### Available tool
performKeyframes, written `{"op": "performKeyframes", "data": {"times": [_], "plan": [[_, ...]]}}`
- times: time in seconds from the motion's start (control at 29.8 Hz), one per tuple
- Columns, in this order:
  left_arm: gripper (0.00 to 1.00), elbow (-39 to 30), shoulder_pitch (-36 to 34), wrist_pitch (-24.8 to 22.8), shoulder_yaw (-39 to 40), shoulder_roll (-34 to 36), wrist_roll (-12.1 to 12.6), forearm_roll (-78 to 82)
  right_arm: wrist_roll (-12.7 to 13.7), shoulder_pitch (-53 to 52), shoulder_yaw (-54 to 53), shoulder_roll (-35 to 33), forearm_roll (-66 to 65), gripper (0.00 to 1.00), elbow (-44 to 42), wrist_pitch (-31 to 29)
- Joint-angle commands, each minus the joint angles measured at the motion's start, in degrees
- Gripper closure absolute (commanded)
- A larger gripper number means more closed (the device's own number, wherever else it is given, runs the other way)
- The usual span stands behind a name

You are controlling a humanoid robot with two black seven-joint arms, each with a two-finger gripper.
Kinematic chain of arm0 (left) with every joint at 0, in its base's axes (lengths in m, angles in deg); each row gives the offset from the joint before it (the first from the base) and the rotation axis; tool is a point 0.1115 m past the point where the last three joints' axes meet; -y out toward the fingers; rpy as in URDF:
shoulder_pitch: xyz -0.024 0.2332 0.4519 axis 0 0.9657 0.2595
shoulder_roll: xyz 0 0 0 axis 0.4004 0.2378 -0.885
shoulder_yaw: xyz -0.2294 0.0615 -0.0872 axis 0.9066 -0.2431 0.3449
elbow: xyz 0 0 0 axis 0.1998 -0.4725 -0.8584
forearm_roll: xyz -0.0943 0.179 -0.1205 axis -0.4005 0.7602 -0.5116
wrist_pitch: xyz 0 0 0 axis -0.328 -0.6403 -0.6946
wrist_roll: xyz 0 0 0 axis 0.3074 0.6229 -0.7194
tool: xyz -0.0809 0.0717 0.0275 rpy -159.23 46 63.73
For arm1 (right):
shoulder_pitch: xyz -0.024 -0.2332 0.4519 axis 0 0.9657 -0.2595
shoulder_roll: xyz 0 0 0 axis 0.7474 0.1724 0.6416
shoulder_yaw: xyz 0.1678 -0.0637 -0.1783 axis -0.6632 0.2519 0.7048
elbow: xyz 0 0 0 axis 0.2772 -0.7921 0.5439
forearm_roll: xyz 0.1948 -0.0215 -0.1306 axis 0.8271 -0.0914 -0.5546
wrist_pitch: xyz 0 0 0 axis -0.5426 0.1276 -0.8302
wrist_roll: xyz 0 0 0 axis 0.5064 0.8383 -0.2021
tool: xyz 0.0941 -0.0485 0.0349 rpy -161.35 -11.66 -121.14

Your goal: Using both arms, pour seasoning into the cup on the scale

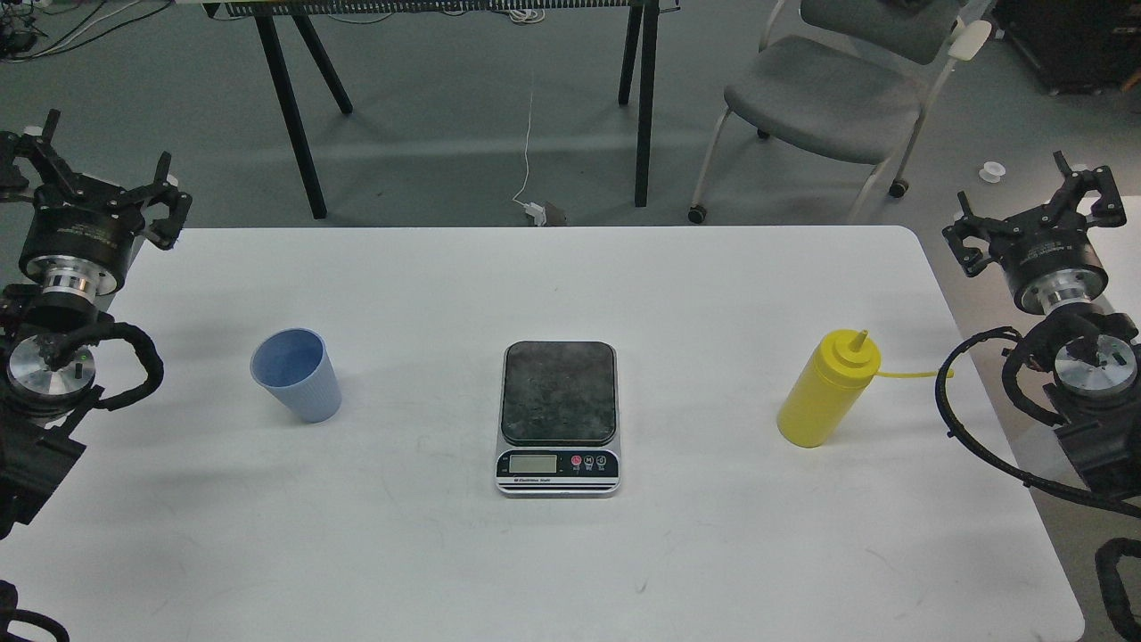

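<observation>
Nothing's happening yet: cup [297, 374] and seasoning bottle [827, 389] are sitting off the bare scale [558, 416], left gripper [107, 192] and right gripper [1038, 214] hanging spread, empty.

cup [297, 374]: light blue, fine vertical ribs | scale [558, 416]: dark mottled plate, silver front, grey display, one red button | seasoning bottle [825, 390]: yellow throughout, yellow tether | table [535, 553]: white | chair [824, 98]: grey seat, white frame | floor [463, 116]: grey-green
</observation>
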Motion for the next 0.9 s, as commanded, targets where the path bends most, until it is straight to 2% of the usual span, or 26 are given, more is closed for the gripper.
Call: {"op": "performKeyframes", "data": {"times": [0.0,0.23,0.4,0.5,0.67,0.87], "plan": [[0.01,-0.2,0.2,0.0,0.0,0.0,-0.2,0.1,-0.1,0.0,-0.2,0.0,0.0,0.0,0.8,0.0],[0.01,-2.4,0.9,0.0,0.1,2.1,-0.4,0.0,-0.1,0.8,-0.3,-0.1,0.0,0.0,0.9,0.0],[0.01,-3.4,0.8,0.0,-0.9,7.6,1.0,1.4,-0.2,2.6,-1.7,-0.2,0.1,0.0,0.9,0.0],[0.01,-4.9,0.7,0.0,-1.8,10.7,0.8,7.8,-0.1,3.6,-3.4,-0.4,0.1,0.0,1.6,0.0],[0.01,-13.6,0.9,0.0,-2.1,15.7,-2.6,26.5,-0.2,4.4,-4.9,-3.5,0.0,0.0,6.2,0.0],[0.01,-26.2,1.2,0.0,-3.3,20.7,-2.7,50.3,-0.1,5.2,-5.4,-4.6,0.0,0.0,7.8,0.0]]}}
